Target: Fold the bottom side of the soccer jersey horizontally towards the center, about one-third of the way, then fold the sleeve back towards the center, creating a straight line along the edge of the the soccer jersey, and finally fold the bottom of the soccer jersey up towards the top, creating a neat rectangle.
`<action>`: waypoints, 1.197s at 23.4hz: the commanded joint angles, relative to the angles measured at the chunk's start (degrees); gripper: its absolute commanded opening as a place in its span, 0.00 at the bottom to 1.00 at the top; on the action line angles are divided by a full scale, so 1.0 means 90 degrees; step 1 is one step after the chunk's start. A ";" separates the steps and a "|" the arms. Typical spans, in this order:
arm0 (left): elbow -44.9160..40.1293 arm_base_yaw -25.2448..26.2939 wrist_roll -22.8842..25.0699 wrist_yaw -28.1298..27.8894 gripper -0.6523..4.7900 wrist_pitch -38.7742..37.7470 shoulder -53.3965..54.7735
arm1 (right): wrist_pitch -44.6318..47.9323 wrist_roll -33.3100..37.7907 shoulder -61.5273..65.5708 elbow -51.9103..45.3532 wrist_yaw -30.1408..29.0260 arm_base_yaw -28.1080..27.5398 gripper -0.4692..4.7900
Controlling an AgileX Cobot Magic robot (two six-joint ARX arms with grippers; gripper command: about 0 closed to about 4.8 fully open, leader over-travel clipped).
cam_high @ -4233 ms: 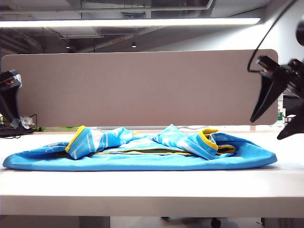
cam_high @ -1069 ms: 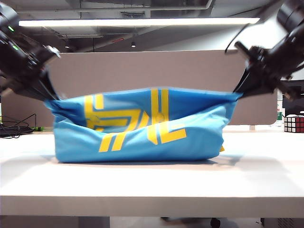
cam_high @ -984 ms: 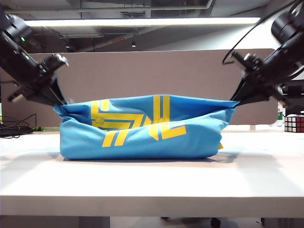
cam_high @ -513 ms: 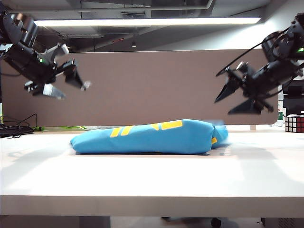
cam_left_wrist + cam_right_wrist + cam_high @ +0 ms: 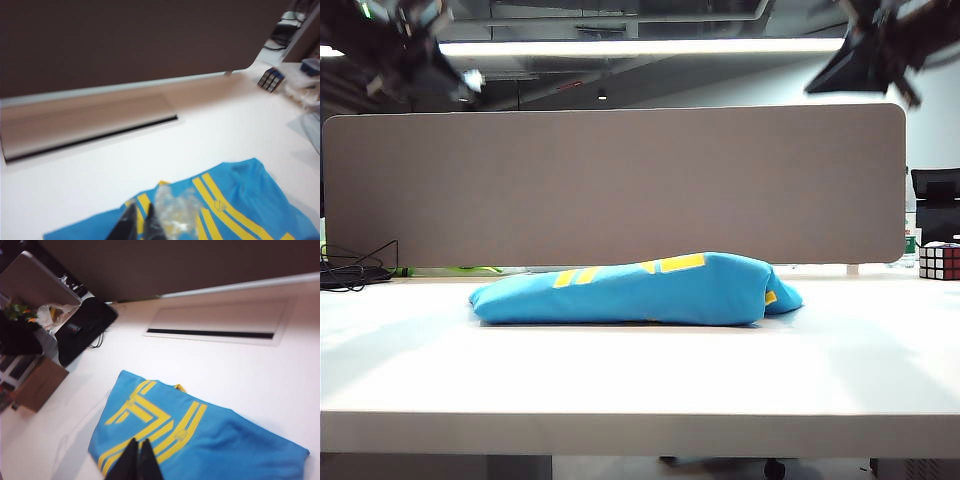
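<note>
The soccer jersey (image 5: pixel 640 290) is lying folded in a low blue bundle on the white tabletop (image 5: pixel 640 375), showing yellow stripe marks but no readable lettering. The left hand (image 5: pixel 137 226) is hanging high above it, blurred, fingers pressed together and gripping nothing. The right hand (image 5: pixel 136 460) is likewise hovering high, closed and empty. A puzzle cube (image 5: pixel 940 260) is sitting cropped at the edge.
</note>
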 commanded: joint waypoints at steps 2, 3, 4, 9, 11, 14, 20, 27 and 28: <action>-0.0697 -0.0007 0.0211 -0.0131 0.11 -0.0257 -0.1183 | -0.0551 -0.0855 -0.1294 -0.0510 0.0488 0.0002 0.10; -0.0884 -0.0007 0.0209 -0.0134 0.11 -0.0284 -0.1421 | -0.0646 -0.0976 -0.1547 -0.0644 0.0600 0.0002 0.10; -0.1134 -0.0010 0.0226 -0.0189 0.11 -0.0333 -0.1724 | -0.0741 -0.1107 -0.1877 -0.0843 0.0721 0.0002 0.10; -0.2492 -0.0015 0.0228 -0.0801 0.11 -0.0413 -0.3276 | -0.0826 -0.1360 -0.3249 -0.1974 0.1180 0.0002 0.10; -0.3072 -0.0015 0.0226 -0.1042 0.11 -0.0413 -0.3973 | -0.0826 -0.1360 -0.3818 -0.2533 0.1460 0.0000 0.10; -0.4303 -0.0017 0.0075 -0.1513 0.11 -0.0396 -0.5603 | -0.0784 -0.1345 -0.5085 -0.3900 0.2188 0.0005 0.10; -0.6217 -0.0313 -0.0384 -0.2611 0.11 0.0182 -0.7864 | -0.0095 -0.1015 -0.6849 -0.5773 0.3109 0.0005 0.10; -0.7740 -0.0537 -0.0903 -0.2871 0.11 0.0444 -0.9221 | 0.0707 -0.0996 -0.8327 -0.7084 0.3691 0.0007 0.10; -0.7876 -0.0537 -0.0957 -0.2871 0.11 0.0452 -0.9318 | 0.0879 -0.0996 -0.8541 -0.7269 0.3691 0.0010 0.10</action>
